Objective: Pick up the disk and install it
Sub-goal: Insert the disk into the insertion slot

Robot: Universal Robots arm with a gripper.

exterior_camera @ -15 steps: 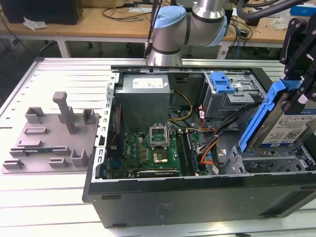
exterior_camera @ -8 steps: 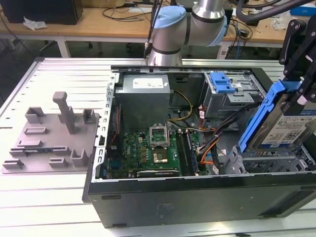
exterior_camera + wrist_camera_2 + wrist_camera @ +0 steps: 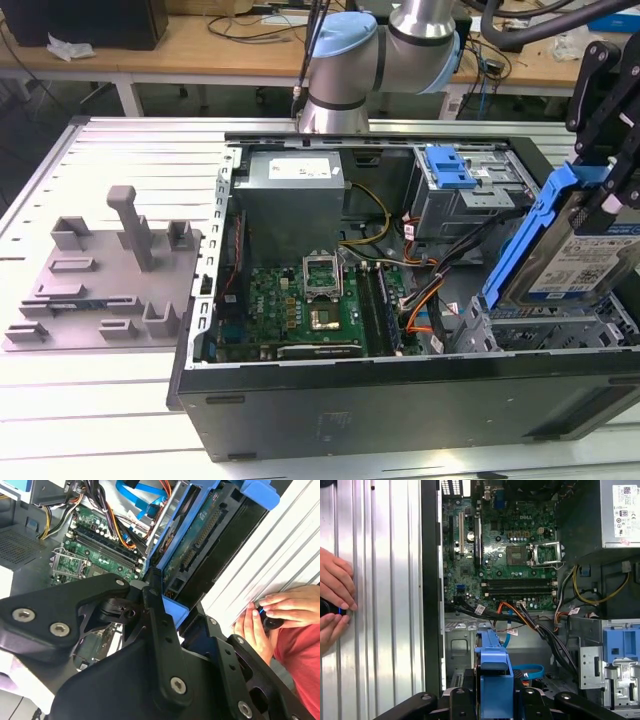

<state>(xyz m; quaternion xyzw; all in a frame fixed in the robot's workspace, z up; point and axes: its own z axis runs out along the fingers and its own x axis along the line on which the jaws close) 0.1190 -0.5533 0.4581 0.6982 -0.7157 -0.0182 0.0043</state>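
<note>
The disk point(image 3: 572, 258), a silver drive with a blue-and-white label in a blue carrier bracket point(image 3: 528, 235), hangs tilted on edge over the case's metal drive cage point(image 3: 545, 332) at the exterior view's right. My gripper point(image 3: 604, 188) is shut on its upper end. In the second wrist view the disk point(image 3: 199, 536) shows its circuit-board side, and the black fingers point(image 3: 159, 611) clamp the blue bracket. In the first wrist view the bracket's blue end point(image 3: 495, 680) sits between the gripper point(image 3: 495, 702) links, above the cage floor.
The open computer case point(image 3: 400, 400) holds a green motherboard point(image 3: 305, 300), a grey power-supply box point(image 3: 290, 195), a blue latch point(image 3: 450, 165) and loose orange and blue cables point(image 3: 520, 615). A grey fixture plate point(image 3: 100, 285) lies at the left. A person's hands point(image 3: 280, 612) rest beside the case.
</note>
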